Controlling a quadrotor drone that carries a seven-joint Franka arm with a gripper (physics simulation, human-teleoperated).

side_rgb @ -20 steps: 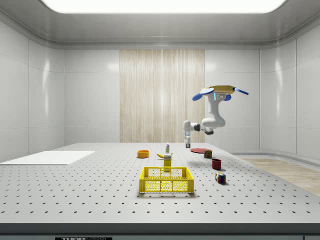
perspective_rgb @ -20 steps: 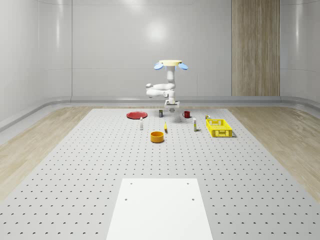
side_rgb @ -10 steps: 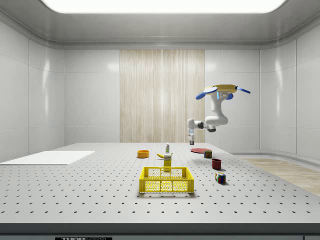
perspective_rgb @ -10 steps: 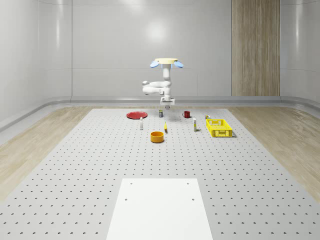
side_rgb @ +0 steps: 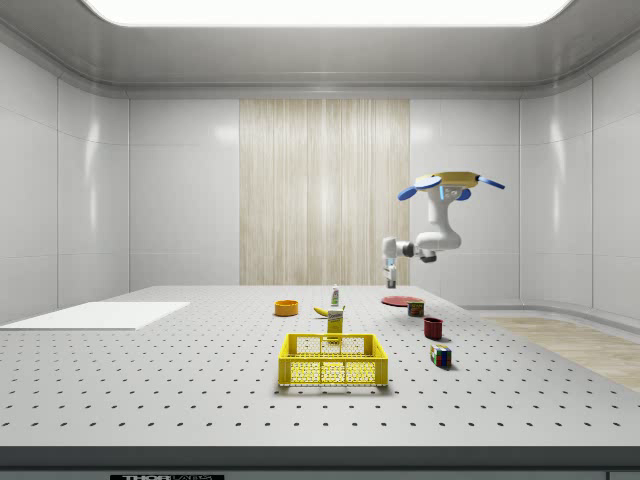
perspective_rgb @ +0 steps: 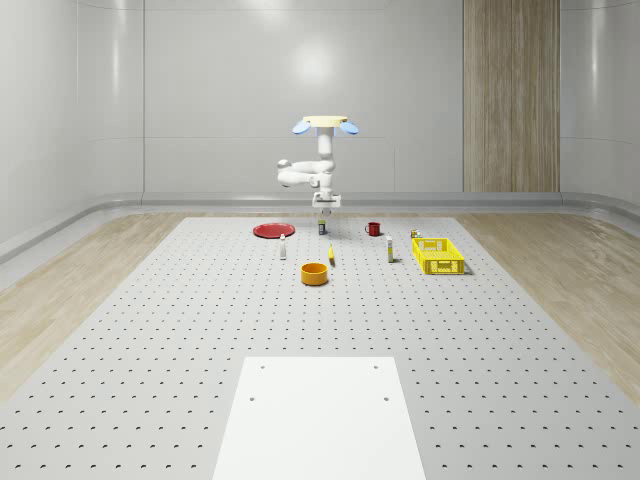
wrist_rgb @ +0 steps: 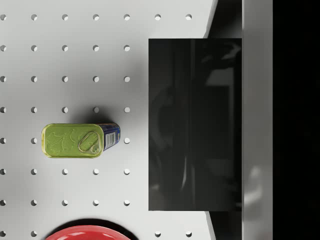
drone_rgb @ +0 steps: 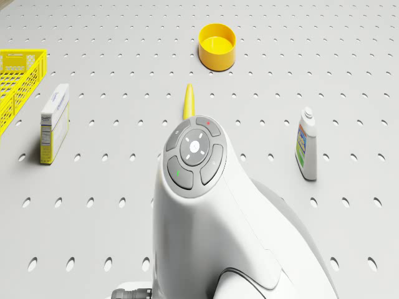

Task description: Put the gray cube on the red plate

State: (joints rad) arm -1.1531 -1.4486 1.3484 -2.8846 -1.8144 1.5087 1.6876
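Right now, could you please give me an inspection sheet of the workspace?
Surface: perforated gray table, with a white sheet at its near end.
Job's things: gray cube held in the air; red plate on the table, not yet under the cube.
Clutter: green can, red mug, yellow basket, yellow bowl, banana, bottle, carton.
Grippers: gripper shut on the gray cube, high over the table near the can; drone hovers over the table's far end.
Cables: nothing seen.
Surroundings: white walls, wood panel.

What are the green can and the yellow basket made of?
The green can looks like shiny metal: it has a pull-tab lid with a soft sheen. The yellow basket seems to be plastic, judging by its bright even color and grid of holes in its walls. Neither is certain.
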